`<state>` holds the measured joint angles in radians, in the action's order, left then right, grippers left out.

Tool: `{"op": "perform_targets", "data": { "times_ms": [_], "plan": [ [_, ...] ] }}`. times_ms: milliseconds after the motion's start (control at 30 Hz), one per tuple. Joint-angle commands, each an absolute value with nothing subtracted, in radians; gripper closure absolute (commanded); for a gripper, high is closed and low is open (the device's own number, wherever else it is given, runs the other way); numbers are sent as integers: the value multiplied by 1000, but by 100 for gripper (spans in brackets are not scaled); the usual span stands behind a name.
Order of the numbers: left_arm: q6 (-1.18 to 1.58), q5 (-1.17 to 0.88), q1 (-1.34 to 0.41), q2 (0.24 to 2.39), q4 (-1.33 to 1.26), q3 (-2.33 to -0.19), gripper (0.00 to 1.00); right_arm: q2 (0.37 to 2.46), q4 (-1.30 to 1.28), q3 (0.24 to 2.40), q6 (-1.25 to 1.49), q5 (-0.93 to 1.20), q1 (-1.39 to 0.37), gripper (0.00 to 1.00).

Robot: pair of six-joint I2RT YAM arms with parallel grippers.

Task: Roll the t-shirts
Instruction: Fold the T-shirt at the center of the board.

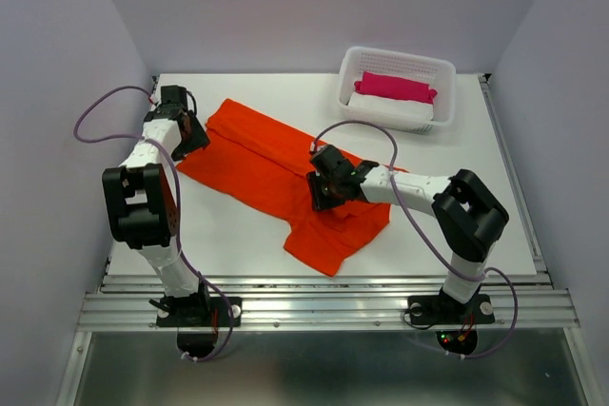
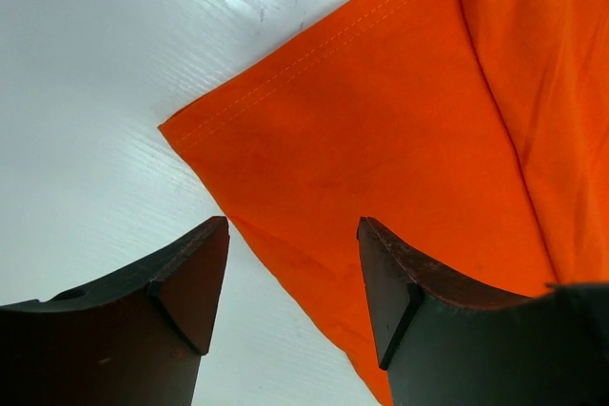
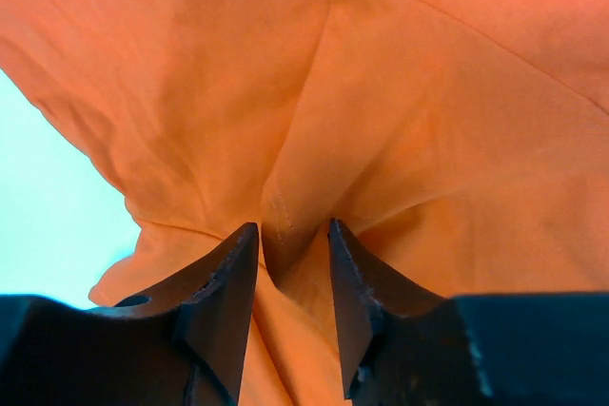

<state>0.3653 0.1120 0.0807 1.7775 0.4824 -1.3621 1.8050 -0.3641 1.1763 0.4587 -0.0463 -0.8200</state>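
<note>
White table [image 1: 476, 225], enclosed by plain pale walls. White basket [image 1: 443, 83] at the far right corner, holding pink and white cloth.

The t-shirt [image 1: 266, 168] lies partly folded, left of and nearer than the basket.

Left gripper [image 2: 293, 225], well left of the basket: fingers wide, empty, over the shirt's hemmed corner.

Right gripper [image 3: 293, 227], nearer than the basket: fingers narrow, puckered shirt fold between; firm clamp cannot be told.

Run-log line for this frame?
left jaws: open over t-shirt hem corner | right jaws: fabric fold between, grip unclear | roll: not started
</note>
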Motion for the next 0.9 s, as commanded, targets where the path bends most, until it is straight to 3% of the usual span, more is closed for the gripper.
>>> {"op": "perform_targets", "data": {
  "times_ms": [0,500,867],
  "plan": [
    [374,109,84,1763,474,-1339,32,1772,-330,1166,451,-44,-833,56],
    [469,209,155,1701,431,-1149,40,1568,-385,1086,512,-124,-833,57],
    [486,176,184,1767,356,-1155,43,1520,-408,1054,518,-91,-833,57]
  ]
}}
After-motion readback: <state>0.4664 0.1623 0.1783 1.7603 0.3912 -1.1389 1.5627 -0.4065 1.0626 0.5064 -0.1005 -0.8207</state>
